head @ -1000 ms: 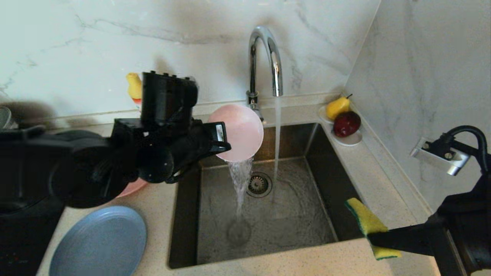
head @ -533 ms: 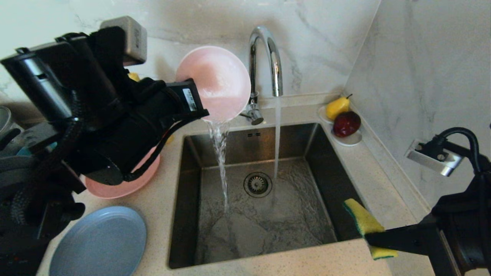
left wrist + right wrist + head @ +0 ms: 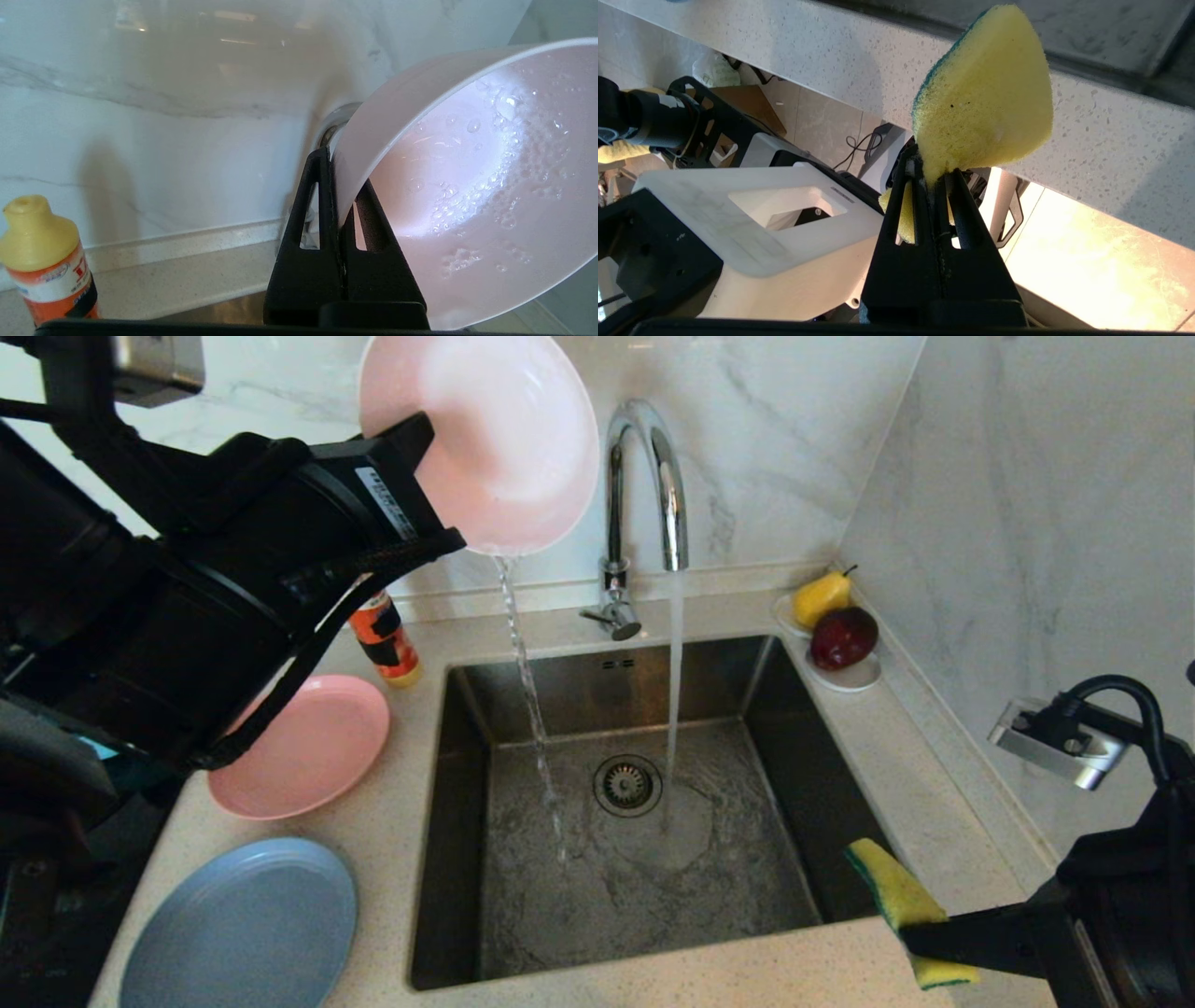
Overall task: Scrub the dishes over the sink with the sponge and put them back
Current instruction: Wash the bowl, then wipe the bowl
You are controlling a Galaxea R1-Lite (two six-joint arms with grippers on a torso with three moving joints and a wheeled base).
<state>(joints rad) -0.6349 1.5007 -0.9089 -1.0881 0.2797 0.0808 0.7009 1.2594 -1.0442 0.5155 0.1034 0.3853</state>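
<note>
The left arm reaches up high across the counter toward the back wall, its left tool clamped tight on the rim of the pale pink bowl. The bowl is tipped on edge above the tool, and a thin stream of water falls from its lowest edge into the sink far below. The right arm sits low at the sink's near right corner, its right tool pinched tight on the sponge, which sticks up beyond its tips. Below the left tool lie the salmon-pink plate and the grey-blue plate.
</note>
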